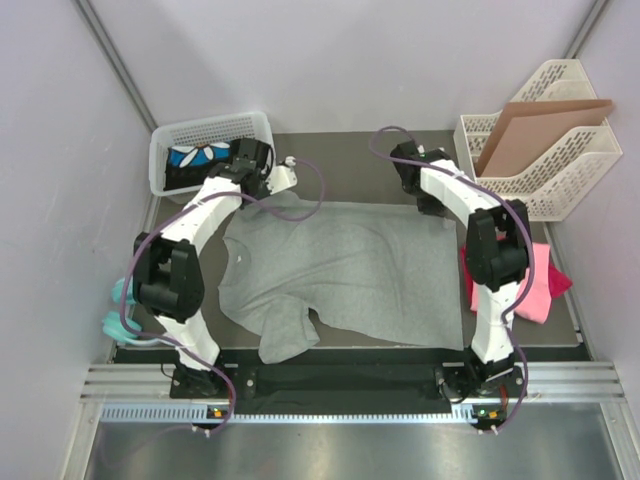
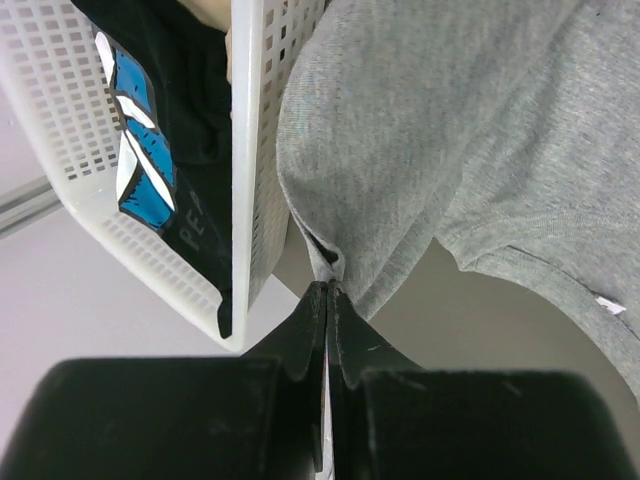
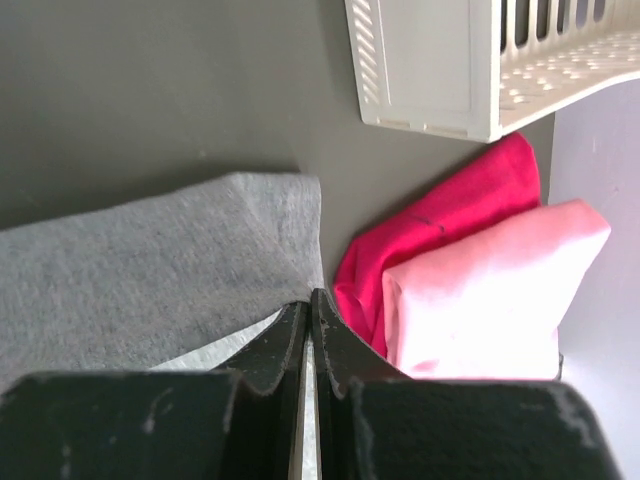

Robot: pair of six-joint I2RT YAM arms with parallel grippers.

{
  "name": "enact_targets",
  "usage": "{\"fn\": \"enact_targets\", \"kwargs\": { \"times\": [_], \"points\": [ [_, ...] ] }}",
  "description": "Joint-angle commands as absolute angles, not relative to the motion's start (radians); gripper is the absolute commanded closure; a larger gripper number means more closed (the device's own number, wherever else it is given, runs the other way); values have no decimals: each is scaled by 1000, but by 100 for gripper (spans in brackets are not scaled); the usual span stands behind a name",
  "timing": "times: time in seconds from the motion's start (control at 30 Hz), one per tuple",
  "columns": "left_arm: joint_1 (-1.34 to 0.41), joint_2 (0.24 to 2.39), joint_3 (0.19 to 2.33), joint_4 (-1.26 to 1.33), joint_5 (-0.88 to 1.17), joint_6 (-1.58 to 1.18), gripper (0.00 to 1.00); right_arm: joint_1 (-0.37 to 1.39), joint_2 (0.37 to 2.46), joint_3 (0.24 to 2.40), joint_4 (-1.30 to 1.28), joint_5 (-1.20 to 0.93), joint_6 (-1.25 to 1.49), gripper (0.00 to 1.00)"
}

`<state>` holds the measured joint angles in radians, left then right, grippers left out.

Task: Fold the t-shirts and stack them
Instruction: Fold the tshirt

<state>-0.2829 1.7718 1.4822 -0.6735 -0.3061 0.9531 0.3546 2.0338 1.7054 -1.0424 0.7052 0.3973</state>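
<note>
The heather grey t-shirt [image 1: 345, 270] lies spread across the dark table, with one sleeve bunched toward the near edge. My left gripper [image 1: 268, 190] is shut on its far left edge, beside the basket; the left wrist view shows the pinched cloth [image 2: 420, 130] at the closed tips of the gripper [image 2: 328, 287]. My right gripper [image 1: 430, 205] is shut on the far right corner, seen in the right wrist view as grey cloth [image 3: 150, 270] at the tips of the gripper [image 3: 309, 297]. A folded bright pink t-shirt [image 3: 480, 300] lies on a magenta one [image 3: 440, 215] at the right, partly hidden by my right arm in the top view [image 1: 543, 285].
A white basket [image 1: 205, 132] at the far left holds a black and blue garment [image 2: 140, 150]. A white file rack [image 1: 560, 165] at the far right holds the brown cardboard sheet [image 1: 540, 130]. A teal object [image 1: 122, 310] sits at the table's left edge.
</note>
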Motion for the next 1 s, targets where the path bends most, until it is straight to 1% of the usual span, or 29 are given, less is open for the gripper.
{"fn": "enact_targets", "kwargs": {
  "times": [0.0, 0.17, 0.47, 0.63, 0.8, 0.97],
  "points": [
    [-284, 1695, 1473, -661, -291, 969, 100, 347, 2011, 1672, -1095, 772, 428, 98],
    [-296, 1661, 1437, -678, -278, 968, 100, 360, 1999, 1622, -1106, 833, 439, 98],
    [-298, 1589, 1339, -637, -307, 1009, 99, 383, 1967, 1591, -1100, 827, 443, 98],
    [-299, 1556, 1318, -675, -308, 1014, 99, 402, 1941, 1586, -1112, 827, 446, 98],
    [-304, 1483, 1243, -718, -313, 1020, 98, 423, 1907, 1536, -1123, 813, 457, 97],
    [-325, 1378, 1134, -819, -292, 996, 95, 452, 1845, 1399, -1100, 738, 472, 90]
  ]
}}
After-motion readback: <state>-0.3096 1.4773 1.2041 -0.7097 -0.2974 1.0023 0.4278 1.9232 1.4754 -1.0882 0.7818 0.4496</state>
